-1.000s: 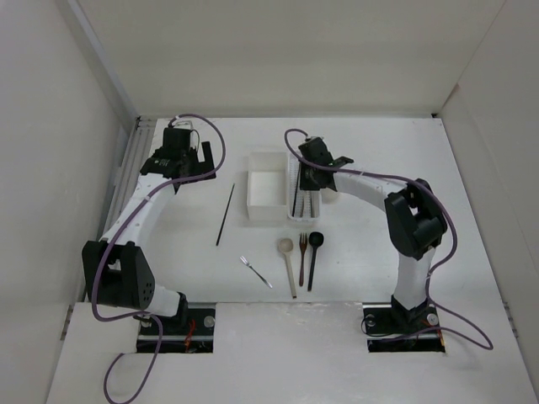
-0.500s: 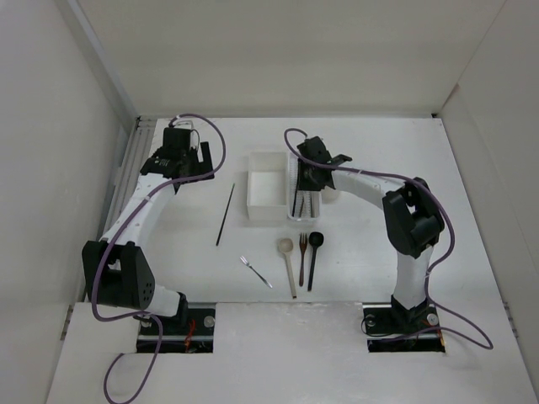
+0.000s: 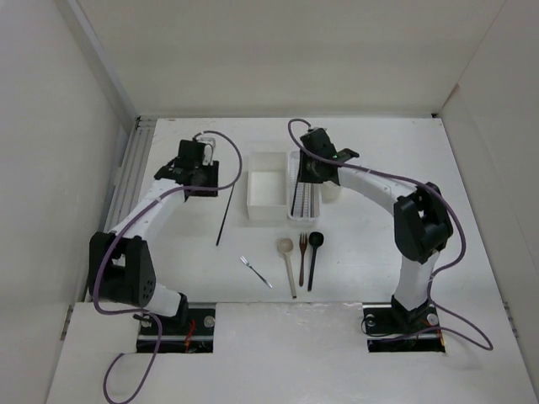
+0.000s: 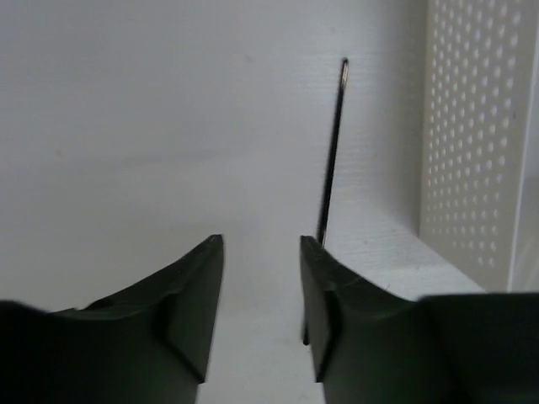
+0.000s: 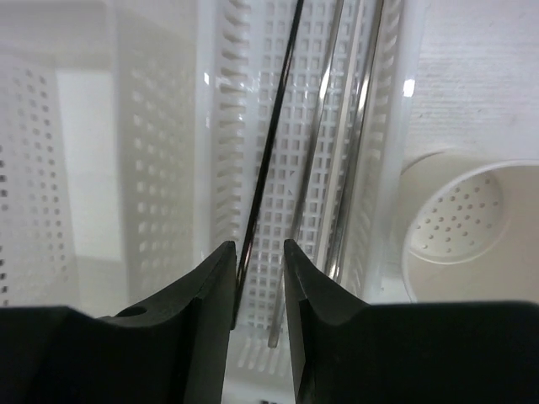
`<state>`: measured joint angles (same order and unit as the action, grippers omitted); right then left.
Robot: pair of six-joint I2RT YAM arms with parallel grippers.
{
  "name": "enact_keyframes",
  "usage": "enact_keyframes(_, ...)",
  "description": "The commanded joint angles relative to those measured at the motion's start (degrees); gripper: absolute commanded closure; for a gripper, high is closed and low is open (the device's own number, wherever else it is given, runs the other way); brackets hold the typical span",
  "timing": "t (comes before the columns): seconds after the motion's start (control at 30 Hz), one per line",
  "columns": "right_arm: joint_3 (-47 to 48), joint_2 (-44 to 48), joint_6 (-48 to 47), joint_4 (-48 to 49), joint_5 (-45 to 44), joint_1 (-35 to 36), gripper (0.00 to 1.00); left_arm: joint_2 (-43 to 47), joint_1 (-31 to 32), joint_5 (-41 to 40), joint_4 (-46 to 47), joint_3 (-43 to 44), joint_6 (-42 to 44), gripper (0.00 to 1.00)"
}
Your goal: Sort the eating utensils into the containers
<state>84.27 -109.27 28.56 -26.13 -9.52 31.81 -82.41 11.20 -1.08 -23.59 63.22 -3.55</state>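
Nearest lie the silver fork, pale spoon, brown fork and black spoon. Farther left, the left gripper, fingers spread, hovers beside a dark chopstick. Farther right, the right gripper, fingers slightly apart, hangs over the perforated tray, where chopsticks lie.

Nearly everything here is white: the bench, the square box with rows of round holes in its wall, and the tray, a grid of small square slots. The cup is beige with a dotted bottom. Then there's the pale wood spoon, brown fork, black spoon, silver fork and black chopstick. The left claw and right claw are both matte black.
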Motion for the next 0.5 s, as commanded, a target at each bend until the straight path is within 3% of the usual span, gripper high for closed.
enact_keyframes(0.0, 4.6, 7.8, -1.7, 1.3, -2.9, -0.4, 0.65, -3.2, 4.0, 3.2, 0.1, -3.4, 5.4, 0.56)
enact_keyframes(0.1, 5.1, 11.2, -2.3, 1.3, -4.8, 0.1, 0.65, -5.5, 5.2, 4.4, 0.8, -4.5, 6.7, 0.39)
enact_keyframes(0.47, 1.4, 18.4, -2.8, 3.6, -7.3, 0.1, 0.65, -15.9, 6.3, 5.8, 0.3, -0.4, 6.7, 0.43)
